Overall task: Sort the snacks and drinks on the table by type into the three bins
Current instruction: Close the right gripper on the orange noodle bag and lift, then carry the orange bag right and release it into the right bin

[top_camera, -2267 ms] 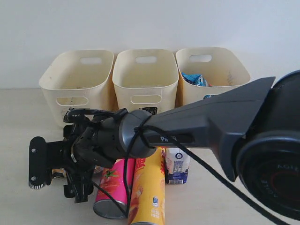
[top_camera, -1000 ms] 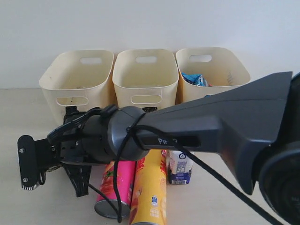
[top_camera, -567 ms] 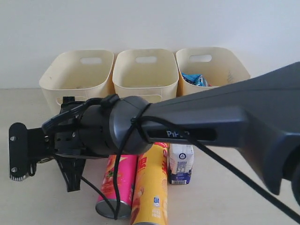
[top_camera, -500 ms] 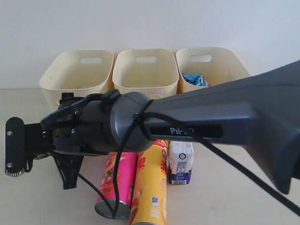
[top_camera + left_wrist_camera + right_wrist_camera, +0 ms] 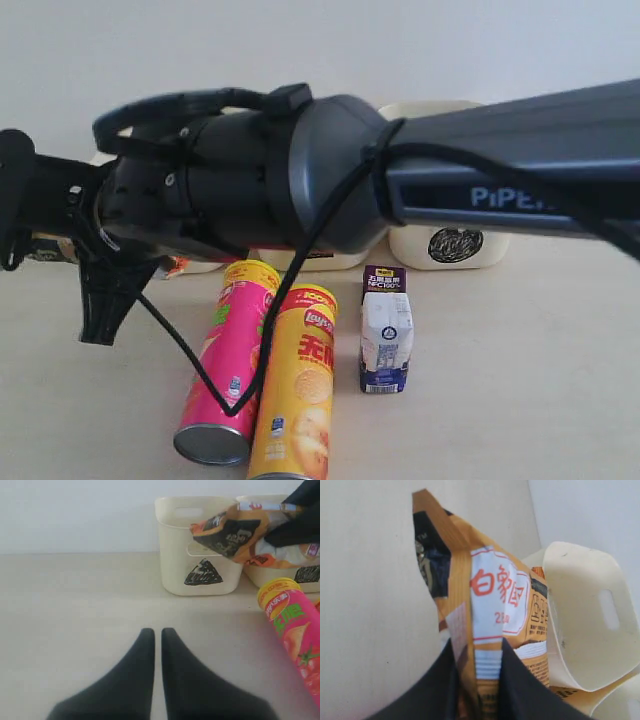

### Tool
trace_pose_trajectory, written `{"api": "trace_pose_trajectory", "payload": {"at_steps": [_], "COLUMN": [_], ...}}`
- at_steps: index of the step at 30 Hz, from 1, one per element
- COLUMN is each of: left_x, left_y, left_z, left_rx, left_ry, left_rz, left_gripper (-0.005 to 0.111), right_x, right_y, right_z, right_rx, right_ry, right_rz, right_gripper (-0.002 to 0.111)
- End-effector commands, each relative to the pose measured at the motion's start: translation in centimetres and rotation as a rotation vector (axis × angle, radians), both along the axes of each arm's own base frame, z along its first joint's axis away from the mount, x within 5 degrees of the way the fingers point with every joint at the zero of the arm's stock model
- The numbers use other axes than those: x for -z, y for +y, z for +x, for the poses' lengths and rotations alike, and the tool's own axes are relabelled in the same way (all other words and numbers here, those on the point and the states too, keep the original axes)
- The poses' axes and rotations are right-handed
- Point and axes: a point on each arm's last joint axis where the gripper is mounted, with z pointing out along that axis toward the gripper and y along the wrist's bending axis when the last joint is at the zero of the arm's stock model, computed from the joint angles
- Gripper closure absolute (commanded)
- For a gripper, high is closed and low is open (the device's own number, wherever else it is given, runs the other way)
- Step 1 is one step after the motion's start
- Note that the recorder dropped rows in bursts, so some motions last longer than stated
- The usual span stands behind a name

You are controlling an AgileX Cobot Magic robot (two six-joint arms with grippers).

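My right gripper is shut on the orange-tan bag, which hangs in the air by the triangle bin and the bin beside it. In the exterior view the right arm reaches across to the left and hides most of the bins; only the circle bin shows. The pink tube and the yellow tube lie side by side on the table. The white carton stands upright to their right. My left gripper is shut and empty, well above bare table. The blue bag is hidden.
The tabletop in front of the triangle bin is bare. A white wall stands behind the bins. A black cable from the right arm loops down over the pink tube.
The right arm has risen and swung left with the orange-tan bag in its grip, and it now covers most of the bins. The tubes have shifted a little to the left and the carton stays put.
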Motion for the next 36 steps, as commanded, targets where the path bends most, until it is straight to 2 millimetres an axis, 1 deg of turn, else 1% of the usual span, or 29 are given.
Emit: {"api": "trace_pose_trajectory", "payload": {"at_steps": [1, 2, 4, 7, 10, 12, 20, 23, 28, 30, 33, 35, 36], "left_x": [-0.2, -0.2, -0.2, -0.2, -0.2, -0.2, -0.2, -0.2, -0.2, -0.2, -0.2, -0.2, -0.2], "left_y": [0.0, 0.0, 0.0, 0.0, 0.0, 0.0, 0.0, 0.0, 0.0, 0.0, 0.0, 0.0, 0.0], "left_z": [0.0, 0.0, 0.0, 0.0, 0.0, 0.0, 0.0, 0.0, 0.0, 0.0, 0.0, 0.0, 0.0], "left_rx": [-0.004, -0.004, -0.004, -0.004, -0.004, -0.004, -0.004, -0.004, -0.004, -0.004, -0.004, -0.004, -0.004], "left_ry": [-0.014, -0.014, -0.014, -0.014, -0.014, -0.014, -0.014, -0.014, -0.014, -0.014, -0.014, -0.014, -0.014], "left_rz": [-0.008, -0.008, -0.008, -0.008, -0.008, -0.008, -0.008, -0.008, -0.008, -0.008, -0.008, -0.008, -0.008], "left_gripper": [0.103, 0.103, 0.103, 0.103, 0.103, 0.103, 0.103, 0.103, 0.103, 0.103, 0.103, 0.103, 0.103], "right_x": [-1.7, -1.5, -0.5, 2.5, 4.3, 5.0, 5.0, 4.5, 2.1, 0.3, -1.3, -2.8, -3.1], "right_y": [-0.4, -0.3, 0.1, 0.9, 1.6, 1.7, 1.7, 1.9, 1.4, 0.8, 0.2, -0.7, -1.0], "right_z": [-0.4, -0.5, -0.9, -1.3, -1.2, -1.1, -1.1, -1.1, -1.4, -1.7, -1.9, -2.3, -2.5], "right_rx": [0.018, 0.022, 0.013, -0.067, -0.081, -0.081, -0.097, -0.110, -0.114, -0.100, -0.083, -0.056, -0.042], "right_ry": [0.032, 0.059, 0.140, 0.194, 0.219, 0.224, 0.204, 0.184, 0.159, 0.160, 0.167, 0.186, 0.200], "right_rz": [0.067, 0.075, 0.083, 0.052, 0.071, 0.063, 0.048, 0.074, 0.117, 0.150, 0.184, 0.182, 0.170], "right_gripper": [0.108, 0.108, 0.108, 0.108, 0.108, 0.108, 0.108, 0.108, 0.108, 0.108, 0.108, 0.108, 0.108]}}
